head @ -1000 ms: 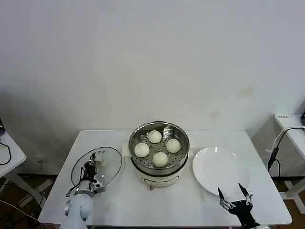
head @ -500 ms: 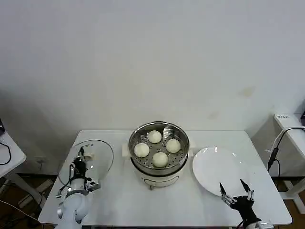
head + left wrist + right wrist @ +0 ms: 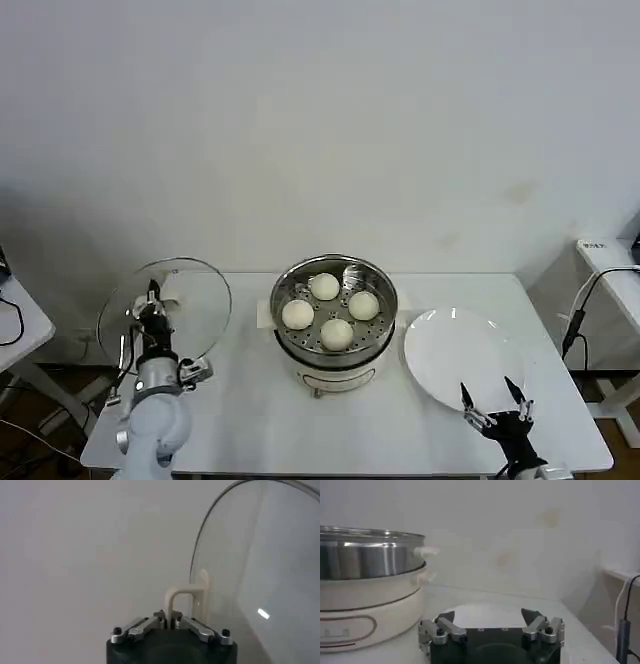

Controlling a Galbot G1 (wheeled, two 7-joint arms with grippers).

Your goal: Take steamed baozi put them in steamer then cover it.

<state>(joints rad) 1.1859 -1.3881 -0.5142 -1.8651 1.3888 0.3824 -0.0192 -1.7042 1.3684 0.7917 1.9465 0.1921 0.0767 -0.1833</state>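
Left gripper pinches the clear glass cover's cream handle, visible from the wrist, left of the shiny steel steamer; right gripper gapes empty.

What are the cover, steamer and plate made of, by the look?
Cover: clear glass, table and wall show through it, thin metal rim; its cream handle looks like plastic. The left gripper has its jaws shut on that handle.
Steamer: polished stainless steel, mirror reflections on the wall, perforated tray; the white base is probably plastic.
Plate: glossy white, ceramic or melamine, can't tell.
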